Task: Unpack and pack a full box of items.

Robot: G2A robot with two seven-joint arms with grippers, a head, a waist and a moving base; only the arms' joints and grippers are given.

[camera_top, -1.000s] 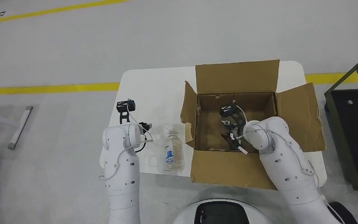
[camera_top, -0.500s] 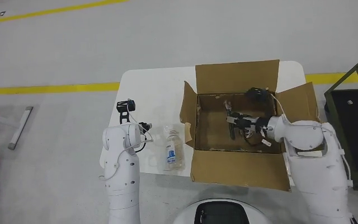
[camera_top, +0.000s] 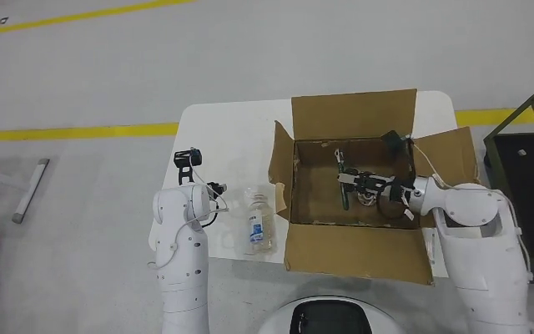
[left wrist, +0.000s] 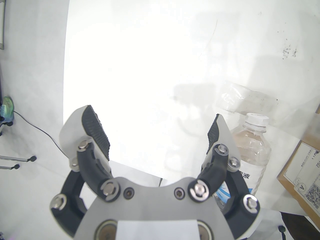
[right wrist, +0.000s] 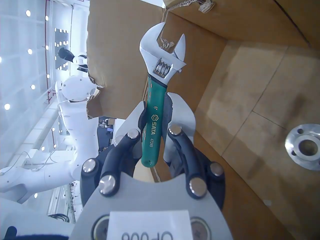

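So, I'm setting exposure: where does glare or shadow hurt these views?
Left wrist view: glare bleaches the table beyond the open left pincer, though the bottle reads fine. Right wrist view: the wrench is evenly lit, hall lamps flare past the box. Top view: the box floor sits in shade.

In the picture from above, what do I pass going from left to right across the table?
Open black left gripper → clear plastic water bottle → green-handled silver wrench inside the brown cardboard box.
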